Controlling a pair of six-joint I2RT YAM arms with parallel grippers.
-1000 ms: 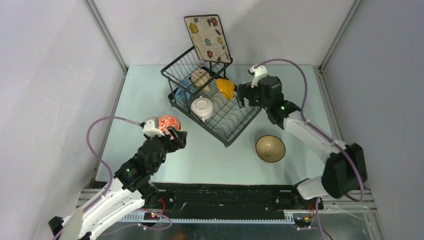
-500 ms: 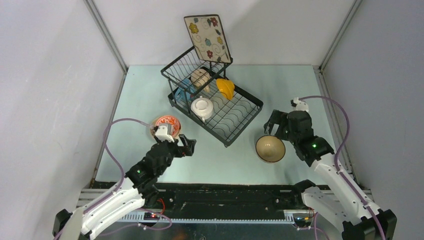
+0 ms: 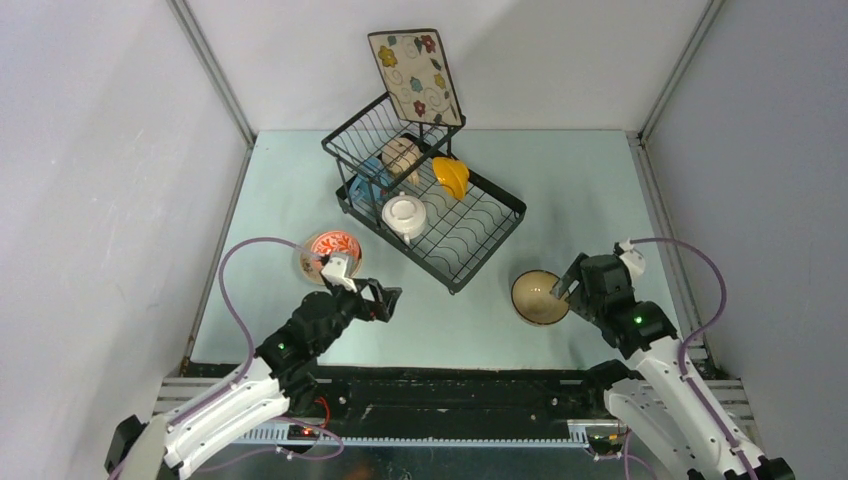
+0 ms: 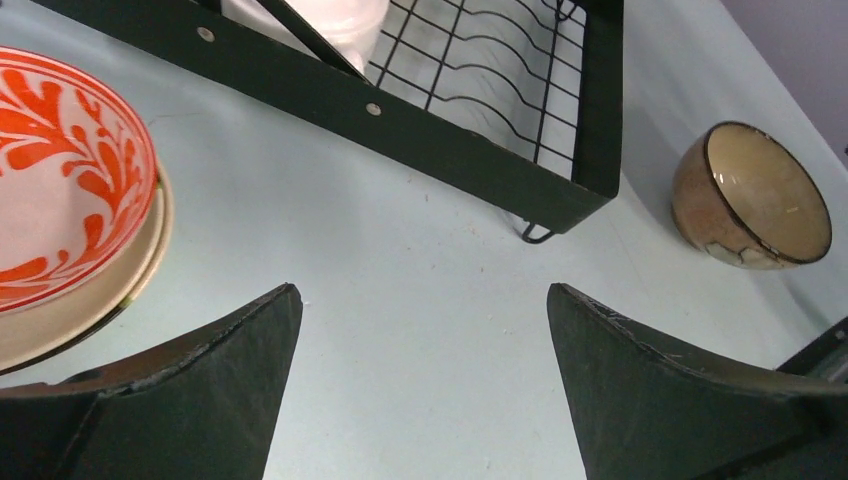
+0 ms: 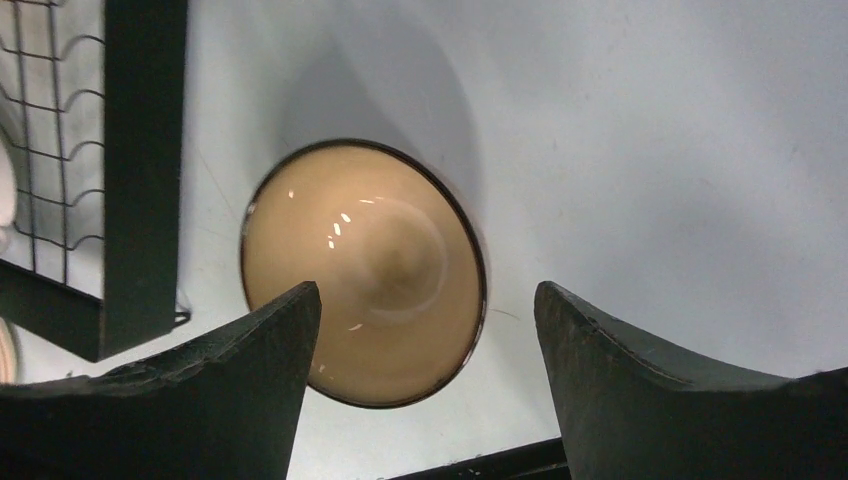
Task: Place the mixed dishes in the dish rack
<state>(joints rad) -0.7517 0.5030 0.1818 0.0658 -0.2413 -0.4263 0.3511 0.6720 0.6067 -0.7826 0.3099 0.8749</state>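
Pale mint tabletop between plain grey-white walls, slim metal posts in both far corners.

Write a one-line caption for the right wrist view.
Right gripper, jaws apart, poised over the tan bowl beside a corner of the dish rack.

A pale green table stands boxed in by plain white walls and metal corner posts.
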